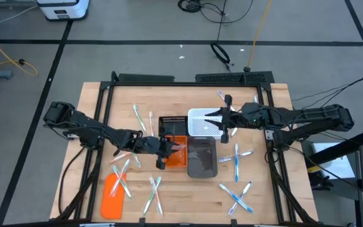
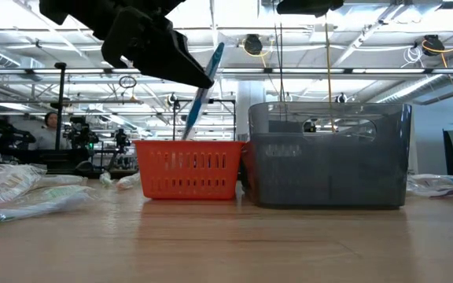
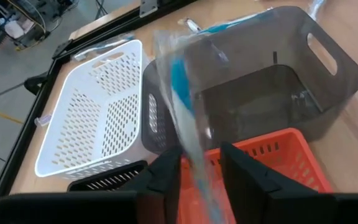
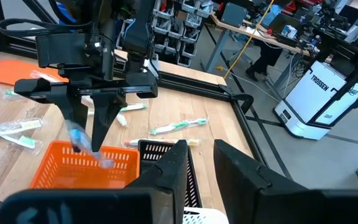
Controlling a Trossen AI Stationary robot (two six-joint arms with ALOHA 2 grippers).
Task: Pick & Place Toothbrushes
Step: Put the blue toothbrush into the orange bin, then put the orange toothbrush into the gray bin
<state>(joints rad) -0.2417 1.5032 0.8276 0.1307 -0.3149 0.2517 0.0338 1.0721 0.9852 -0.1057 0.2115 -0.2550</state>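
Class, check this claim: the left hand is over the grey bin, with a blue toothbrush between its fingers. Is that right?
Not quite. The left hand is over the orange bin, not the grey bin. The high view shows this, and the low view shows the blue toothbrush slanting down towards the orange bin from between its fingers. The rest of the claim stands.

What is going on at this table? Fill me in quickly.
The left pincer hangs over the orange bin with a blue wrapped toothbrush between its parted fingers, apparently being let go into it. The right pincer waits over the white bin, holding nothing. The grey bin looks empty, and many toothbrushes lie loose on the table.
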